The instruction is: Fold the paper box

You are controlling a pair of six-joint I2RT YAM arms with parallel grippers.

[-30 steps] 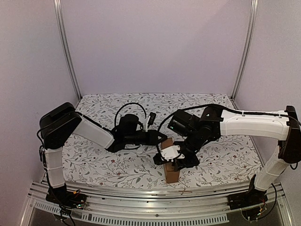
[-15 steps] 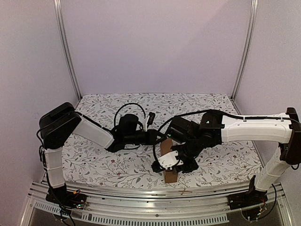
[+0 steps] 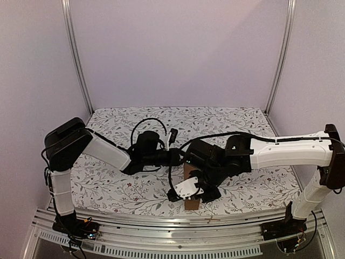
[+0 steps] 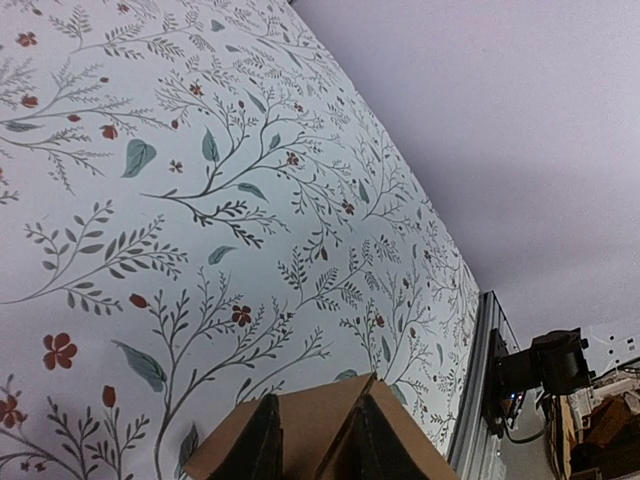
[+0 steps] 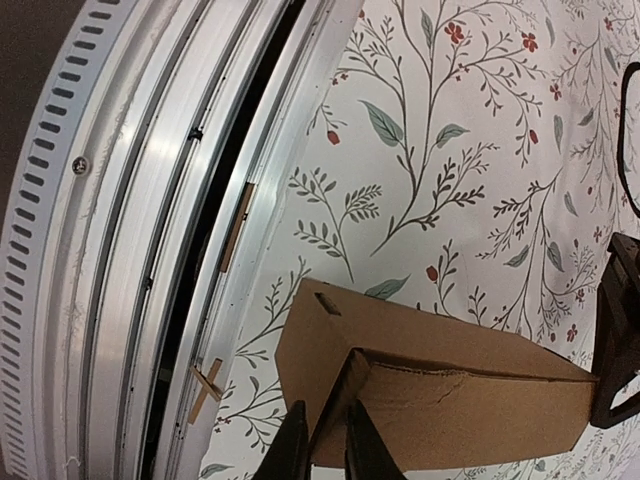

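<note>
The paper box (image 3: pixel 192 204) sits low and centre in the top view on the bench (image 3: pixel 108 189), pinched by the left gripper (image 4: pixel 315 440), while the right gripper (image 5: pixel 325 445) is still part open at the box, so a fold seems underway.

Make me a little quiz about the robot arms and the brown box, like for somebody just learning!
1. What is the right gripper pinching? A a cup; B the box; C nothing.
2. True or false: the left gripper is well away from the box.
3. Fill in: the cloth is printed with leaves and little red ____.

Key: 1 C. 2 False: it grips the box. 3 flowers.
</note>
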